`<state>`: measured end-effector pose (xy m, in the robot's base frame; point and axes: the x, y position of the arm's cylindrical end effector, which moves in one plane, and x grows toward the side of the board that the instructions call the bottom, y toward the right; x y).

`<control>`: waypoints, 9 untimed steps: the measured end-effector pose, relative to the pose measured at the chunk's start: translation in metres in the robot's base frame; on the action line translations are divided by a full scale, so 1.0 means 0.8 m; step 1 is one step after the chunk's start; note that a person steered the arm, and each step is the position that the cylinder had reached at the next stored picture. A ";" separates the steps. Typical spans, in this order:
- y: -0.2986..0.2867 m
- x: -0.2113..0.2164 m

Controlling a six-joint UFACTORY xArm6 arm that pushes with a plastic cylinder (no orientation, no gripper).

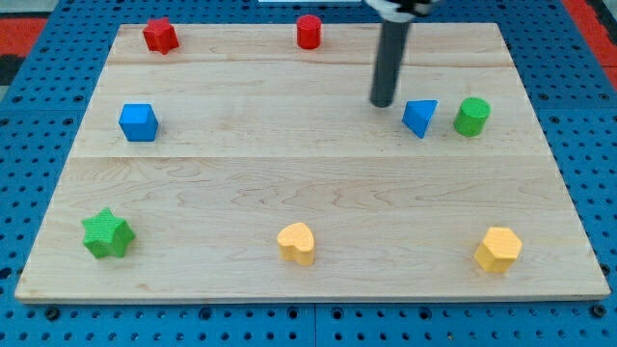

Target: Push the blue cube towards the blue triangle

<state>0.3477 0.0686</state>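
Observation:
The blue cube [138, 121] sits on the wooden board [308, 202] at the view's left. The blue triangle [419, 117] lies at the view's right, with a green cylinder [471, 116] just to its right. My tip [383, 101] rests on the board a short way left of the blue triangle, apart from it. The tip is far to the right of the blue cube.
A red star [160, 35] and a red cylinder [308, 31] stand along the view's top edge. A green star [106, 234] is at bottom left, a yellow heart-like block [297, 243] at bottom middle, and a yellow hexagon [498, 250] at bottom right.

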 end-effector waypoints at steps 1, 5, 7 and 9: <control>-0.062 0.000; -0.199 0.056; -0.252 0.100; -0.310 0.170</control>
<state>0.4840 -0.1792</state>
